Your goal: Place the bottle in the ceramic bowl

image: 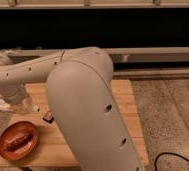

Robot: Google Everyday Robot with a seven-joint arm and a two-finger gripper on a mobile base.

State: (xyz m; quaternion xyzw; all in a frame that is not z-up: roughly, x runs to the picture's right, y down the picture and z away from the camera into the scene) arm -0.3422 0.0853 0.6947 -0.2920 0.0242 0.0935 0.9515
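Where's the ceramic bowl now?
Camera view: the ceramic bowl sits at the front-left corner of the wooden table, below-left of the small dark block; the gripper hangs just behind it.
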